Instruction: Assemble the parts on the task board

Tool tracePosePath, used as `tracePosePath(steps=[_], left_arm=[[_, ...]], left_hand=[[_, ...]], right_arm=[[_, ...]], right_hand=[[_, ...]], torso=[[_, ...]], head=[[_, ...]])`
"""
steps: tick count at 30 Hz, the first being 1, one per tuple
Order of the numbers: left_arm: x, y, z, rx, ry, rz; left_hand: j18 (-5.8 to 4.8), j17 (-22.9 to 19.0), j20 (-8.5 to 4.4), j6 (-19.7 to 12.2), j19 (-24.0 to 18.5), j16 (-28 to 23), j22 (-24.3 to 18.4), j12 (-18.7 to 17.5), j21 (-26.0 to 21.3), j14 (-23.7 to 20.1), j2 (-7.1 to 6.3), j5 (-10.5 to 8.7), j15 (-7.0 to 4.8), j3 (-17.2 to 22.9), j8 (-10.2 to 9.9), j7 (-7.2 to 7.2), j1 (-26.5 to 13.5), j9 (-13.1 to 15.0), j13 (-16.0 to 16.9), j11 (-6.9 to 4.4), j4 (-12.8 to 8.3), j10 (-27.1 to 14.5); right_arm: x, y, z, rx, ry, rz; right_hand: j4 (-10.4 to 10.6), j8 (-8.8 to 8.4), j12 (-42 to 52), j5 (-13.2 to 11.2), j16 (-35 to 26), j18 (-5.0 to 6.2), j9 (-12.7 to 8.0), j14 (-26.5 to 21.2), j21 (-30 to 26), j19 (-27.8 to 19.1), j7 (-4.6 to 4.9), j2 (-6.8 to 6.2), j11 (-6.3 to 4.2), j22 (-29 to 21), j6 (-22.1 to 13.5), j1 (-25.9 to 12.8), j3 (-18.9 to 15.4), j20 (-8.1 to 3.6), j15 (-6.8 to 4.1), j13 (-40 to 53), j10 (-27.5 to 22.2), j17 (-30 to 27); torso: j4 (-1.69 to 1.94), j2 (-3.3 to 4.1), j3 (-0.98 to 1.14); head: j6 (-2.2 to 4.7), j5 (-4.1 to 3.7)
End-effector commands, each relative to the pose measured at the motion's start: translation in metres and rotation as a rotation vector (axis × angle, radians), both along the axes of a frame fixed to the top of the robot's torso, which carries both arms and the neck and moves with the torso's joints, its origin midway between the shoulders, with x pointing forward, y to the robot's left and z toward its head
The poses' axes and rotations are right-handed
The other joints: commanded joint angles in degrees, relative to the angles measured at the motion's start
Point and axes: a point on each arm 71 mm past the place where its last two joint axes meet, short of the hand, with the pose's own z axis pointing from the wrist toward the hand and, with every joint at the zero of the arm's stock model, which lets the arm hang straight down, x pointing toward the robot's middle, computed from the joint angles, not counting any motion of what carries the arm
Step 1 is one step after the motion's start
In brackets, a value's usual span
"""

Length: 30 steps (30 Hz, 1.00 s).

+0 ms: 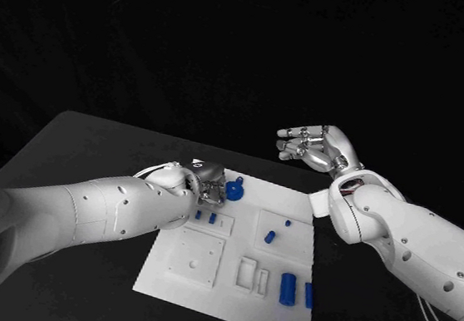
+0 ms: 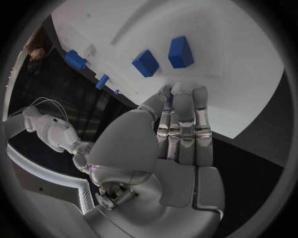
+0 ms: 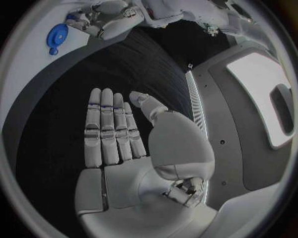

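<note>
The white task board (image 1: pixel 227 295) lies on the black bench (image 1: pixel 77 142), and everything else is placed from it. The left hand (image 1: pixel 206 185) is at the board's far left corner. In the left wrist view its fingers (image 2: pixel 184 119) lie straight and side by side, reaching toward two small blue blocks (image 2: pixel 163 57) that stand on the board, with a bit of blue between fingers and thumb; the hand is closed on a small part. Whether the fingertips touch the board I cannot tell.

Just beside that hand, at the board's far edge, lies a round blue part (image 1: pixel 235 188) with a small tab; the right wrist view shows it as a disc (image 3: pixel 57 35) near the left hand's fingers, apart from them.

Further blue parts sit on the board: a small pair (image 1: pixel 205 217) close to the left forearm, a tiny peg (image 1: pixel 290 221) and a short piece (image 1: pixel 270 236) toward the middle, and two upright cylinders (image 1: pixel 287 288) near the board's near right side.

The right hand (image 1: pixel 313 148) is raised beyond the board's far right corner, well apart from it. Its fingers (image 3: pixel 109 129) are stretched out flat, grasping nothing.
</note>
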Motion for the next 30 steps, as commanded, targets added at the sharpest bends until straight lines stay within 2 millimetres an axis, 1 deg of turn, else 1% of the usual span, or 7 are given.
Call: tracePosePath(steps=[1, 6, 16, 20, 24, 29, 30], left_arm=[[-0.001, -0.001, 0.001, -0.046, -0.017, -0.032], [-0.003, 0.003, 0.002, -0.07, -0.022, -0.042], [-0.006, 0.013, 0.007, -0.135, -0.032, -0.058], [-0.007, 0.014, 0.012, -0.172, -0.024, -0.077], [-0.008, 0.012, 0.018, -0.181, 0.002, -0.129], [-0.006, 0.015, 0.032, -0.168, 0.023, -0.204], [-0.006, 0.015, 0.035, -0.162, 0.026, -0.218]], left_hand=[[0.49, -0.09, -0.42, 0.35, -0.05, 0.44, 0.58, 0.05, 0.21, 0.19, 0.75, 0.49, -0.22, 0.19, 0.17, 0.04, -0.11, 0.06, 0.1, 0.01, -0.53, 0.36], [0.61, -0.28, -0.41, 0.43, 0.02, 0.7, 1.97, 0.04, 0.06, 0.21, 0.78, 0.92, -0.23, 0.69, 0.17, 0.03, -0.58, 0.06, 0.1, -0.01, -1.08, 0.44], [0.59, -0.24, -0.42, 0.43, 0.37, 1.06, 2.43, 0.04, -0.09, 0.33, 0.81, 0.87, -0.24, 0.56, 0.18, 0.0, -0.77, 0.07, 0.09, -0.01, -0.98, 0.38], [0.58, -0.22, -0.43, 0.42, 0.46, 1.18, 2.56, 0.04, -0.14, 0.34, 0.81, 0.83, -0.25, 0.52, 0.17, -0.01, -0.79, 0.06, 0.09, -0.03, -0.98, 0.42], [0.69, -0.18, -0.41, 0.15, 0.72, 1.5, 3.18, 0.05, -0.05, 0.22, 0.88, 1.05, -0.2, 0.69, 0.2, 0.08, -0.63, 0.06, 0.1, 0.05, -1.26, 0.25], [0.71, -0.2, -0.39, 0.1, 0.61, 1.57, 3.37, 0.04, -0.05, 0.17, 0.83, 1.23, -0.18, 0.74, 0.14, 0.11, -0.59, 0.04, 0.09, 0.08, -1.43, 0.18], [0.71, -0.2, -0.38, 0.05, 0.6, 1.58, 3.38, 0.04, -0.05, 0.15, 0.84, 1.18, -0.16, 0.72, 0.14, 0.13, -0.6, 0.03, 0.09, 0.11, -1.42, 0.13]], right_arm=[[-0.001, 0.001, 0.0, -0.003, 0.004, 0.014], [-0.001, 0.0, -0.001, -0.003, 0.004, 0.012], [-0.002, -0.002, -0.002, -0.004, 0.004, 0.009], [-0.002, -0.003, -0.002, -0.005, 0.005, 0.009], [-0.002, -0.004, -0.003, -0.006, 0.006, 0.007], [-0.003, -0.006, -0.003, -0.006, 0.006, 0.004], [-0.003, -0.006, -0.003, -0.006, 0.005, 0.003]], right_hand=[[-0.23, 0.18, -0.22, 0.29, 0.33, -0.97, 0.07, -0.38, 0.39, -0.34, 0.27, 0.47, 0.1, -0.06, 0.07, 0.13, -0.25, -0.09, -0.19, -0.08, -0.23, -0.07], [-0.24, 0.18, -0.22, 0.31, 0.35, -1.0, 0.07, -0.39, 0.5, -0.4, 0.26, 0.48, 0.1, -0.06, 0.07, 0.05, -0.32, -0.09, -0.18, -0.08, -0.24, -0.08], [-0.13, 0.18, -0.23, 0.48, 0.39, -1.01, 0.07, -0.39, 0.59, -0.48, 0.26, 0.44, 0.1, -0.09, 0.01, -0.18, -0.57, -0.06, -0.16, -0.08, -0.25, -0.09], [-0.1, 0.19, -0.25, 0.63, 0.41, -1.0, 0.07, -0.4, 0.64, -0.53, 0.26, 0.44, 0.1, -0.13, -0.01, -0.23, -0.73, -0.05, -0.15, -0.09, -0.26, -0.1], [-0.06, 0.19, -0.25, 0.75, 0.42, -0.99, 0.07, -0.4, 0.68, -0.53, 0.25, 0.4, 0.1, -0.14, -0.01, -0.29, -0.86, -0.04, -0.14, -0.09, -0.25, -0.1], [-0.03, 0.18, -0.26, 0.86, 0.42, -0.98, 0.07, -0.44, 0.7, -0.55, 0.25, 0.41, 0.1, -0.16, -0.04, -0.3, -0.98, -0.03, -0.13, -0.09, -0.26, -0.11], [-0.05, 0.18, -0.34, 0.96, 0.37, -1.0, 0.07, -0.55, 0.65, -0.68, 0.26, 0.4, 0.16, -0.2, -0.05, -0.27, -1.04, 0.01, -0.09, -0.1, -0.39, -0.14]], torso=[[0.04, -0.02, -0.04], [0.12, -0.04, -0.05], [0.13, -0.07, -0.08], [0.02, -0.01, -0.04], [0.02, 0.0, -0.02], [-0.01, 0.03, 0.04], [0.0, 0.0, 0.05]], head=[[0.05, 0.06], [-0.06, -0.11], [0.08, -0.13], [0.08, -0.09], [0.06, -0.06], [0.61, -0.2], [0.57, -0.24]])
